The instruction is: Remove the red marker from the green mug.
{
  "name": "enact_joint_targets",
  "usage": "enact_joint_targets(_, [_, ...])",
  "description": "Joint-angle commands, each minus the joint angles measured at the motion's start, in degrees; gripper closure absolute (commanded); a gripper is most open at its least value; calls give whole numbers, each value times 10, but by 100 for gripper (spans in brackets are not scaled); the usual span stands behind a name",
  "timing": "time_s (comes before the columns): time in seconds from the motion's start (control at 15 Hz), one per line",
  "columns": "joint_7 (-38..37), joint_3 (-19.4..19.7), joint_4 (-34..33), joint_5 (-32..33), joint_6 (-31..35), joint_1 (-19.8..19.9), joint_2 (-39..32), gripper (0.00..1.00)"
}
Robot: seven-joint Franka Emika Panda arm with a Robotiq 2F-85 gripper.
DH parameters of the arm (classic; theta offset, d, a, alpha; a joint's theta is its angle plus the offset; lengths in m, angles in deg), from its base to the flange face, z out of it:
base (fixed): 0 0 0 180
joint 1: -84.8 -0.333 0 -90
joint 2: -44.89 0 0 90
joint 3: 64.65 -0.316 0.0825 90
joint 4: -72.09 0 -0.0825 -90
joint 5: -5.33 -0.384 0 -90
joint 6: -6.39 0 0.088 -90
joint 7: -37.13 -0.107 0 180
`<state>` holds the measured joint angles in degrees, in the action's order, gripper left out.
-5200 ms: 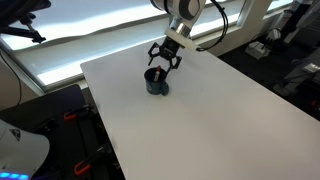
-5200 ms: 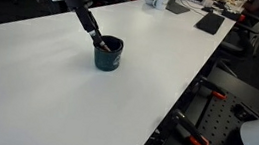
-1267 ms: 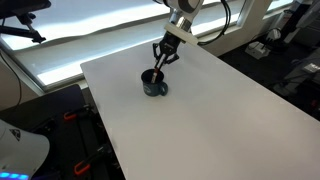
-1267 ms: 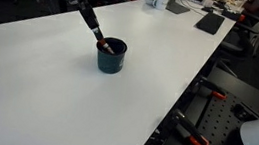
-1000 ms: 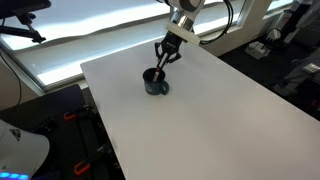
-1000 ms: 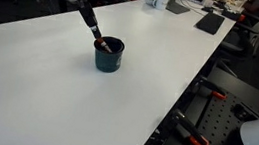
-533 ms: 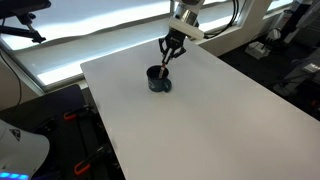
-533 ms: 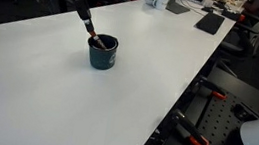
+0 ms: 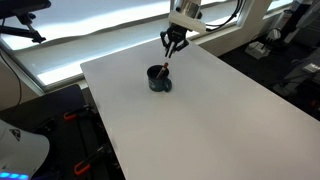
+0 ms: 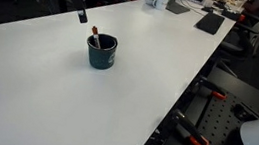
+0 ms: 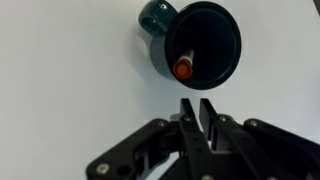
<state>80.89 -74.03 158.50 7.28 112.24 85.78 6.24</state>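
Note:
The green mug [image 9: 158, 79] [image 10: 101, 53] stands on the white table, its handle [image 11: 155, 15] visible in the wrist view. The red marker [image 11: 183, 68] [image 10: 93, 34] leans inside the mug, its top poking above the rim in an exterior view [image 9: 164, 68]. My gripper [image 9: 172, 42] [image 10: 81, 17] hangs above and to one side of the mug, clear of the marker. In the wrist view the gripper [image 11: 198, 108] is shut, with only a thin slit between the fingers and nothing in it. The mug [image 11: 195, 42] lies beyond the fingertips.
The white table [image 9: 210, 120] [image 10: 36, 91] spreads widely around the mug. Dark equipment and cables lie past the table's edge [image 10: 210, 113]. A bright window ledge [image 9: 60, 50] runs behind the table.
My gripper has lifted up and away from the mug, now shut and without the marker. The marker stays leaning in the mug, which has shifted slightly.

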Motion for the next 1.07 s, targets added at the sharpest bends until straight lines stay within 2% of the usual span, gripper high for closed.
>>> enact_joint_targets(0.0, [22, -5, 45, -14, 22, 8, 37, 97])
enact_joint_targets(0.07, [21, -4, 47, -15, 20, 7, 36, 97])
enact_joint_targets(0.13, [26, -3, 46, -13, 10, 5, 34, 83])
enact_joint_targets(0.2, [27, -2, 46, -11, 1, 2, 28, 62])
enact_joint_targets(0.67, [14, 5, 44, -6, -37, -1, -1, 9])
enact_joint_targets(0.73, [13, 4, 42, -7, -20, -2, -4, 27])
enact_joint_targets(0.87, [13, 4, 42, -7, -22, -1, -9, 11])
enact_joint_targets(1.0, [13, 4, 42, -7, -23, -1, -10, 9])
